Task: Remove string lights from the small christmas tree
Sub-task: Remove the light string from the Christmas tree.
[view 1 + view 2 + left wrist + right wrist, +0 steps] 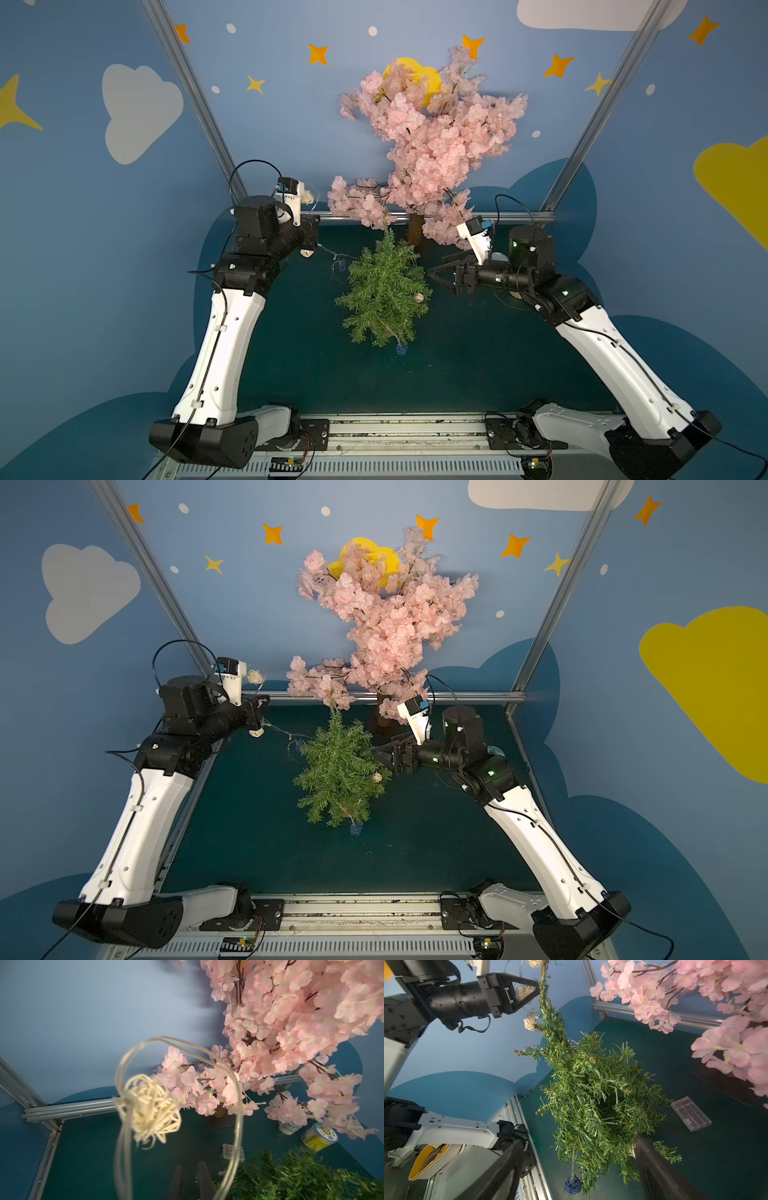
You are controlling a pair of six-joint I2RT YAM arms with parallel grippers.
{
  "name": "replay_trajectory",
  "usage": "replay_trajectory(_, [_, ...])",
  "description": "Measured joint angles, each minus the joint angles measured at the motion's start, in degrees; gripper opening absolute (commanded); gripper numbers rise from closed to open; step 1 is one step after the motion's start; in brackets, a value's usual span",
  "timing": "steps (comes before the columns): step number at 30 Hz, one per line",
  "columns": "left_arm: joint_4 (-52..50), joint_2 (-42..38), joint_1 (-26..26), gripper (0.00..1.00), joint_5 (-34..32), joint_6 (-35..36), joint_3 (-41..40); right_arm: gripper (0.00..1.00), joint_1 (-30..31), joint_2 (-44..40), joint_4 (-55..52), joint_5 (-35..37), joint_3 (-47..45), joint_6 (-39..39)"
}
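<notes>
Jaws of left gripper (537,986) together, seemingly pinching string lights (149,1109) (wire loops across its camera), strand running to small tree (384,291). Beside it, right gripper (434,272) jaws apart; pink tree (432,137) crowds behind.

The small christmas tree (382,291) stands mid-surface (291,365), in front of a pink blossom tree (428,137). The string lights (341,264) stretch from its upper branches to the left hand (311,246), closed on the wire. The right hand (434,271) gapes just beside the green tree.
</notes>
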Motion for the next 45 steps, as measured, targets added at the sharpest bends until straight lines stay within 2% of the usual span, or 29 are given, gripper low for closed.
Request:
replay_trajectory(12, [-11.06, -2.01, -0.02, 0.13, -0.37, 0.46, 3.69, 0.84, 0.0, -3.56, -0.39, 1.09, -0.24, 0.13])
replay_trajectory(20, [-18.29, -6.03, 0.0, 0.13, -5.57, 0.7, 3.45, 0.84, 0.0, -4.98, -0.5, 1.62, -1.16, 0.17])
replay_trajectory(27, [-20.06, -6.91, 0.42, 0.13, -7.87, 0.72, 0.46, 0.84, 0.0, -4.92, -0.46, 1.62, -1.66, 0.96])
replay_trajectory(35, [-17.2, -0.28, 7.61, 0.12, -9.07, -0.04, 0.13, 0.84, 0.0, -5.09, -0.68, 2.32, -2.01, 0.9])
replay_trajectory(39, [-12.7, 4.48, 10.84, 0.12, -8.72, -1.97, 0.22, 0.84, 0.0, -5.07, -0.94, 2.62, -2.27, 0.81])
replay_trajectory(45, [-7.72, 16.31, 11.89, 0.12, -8.7, -2.82, 8.37, 0.84, 0.0, -4.7, -1.2, 2.78, -2.25, 0.74])
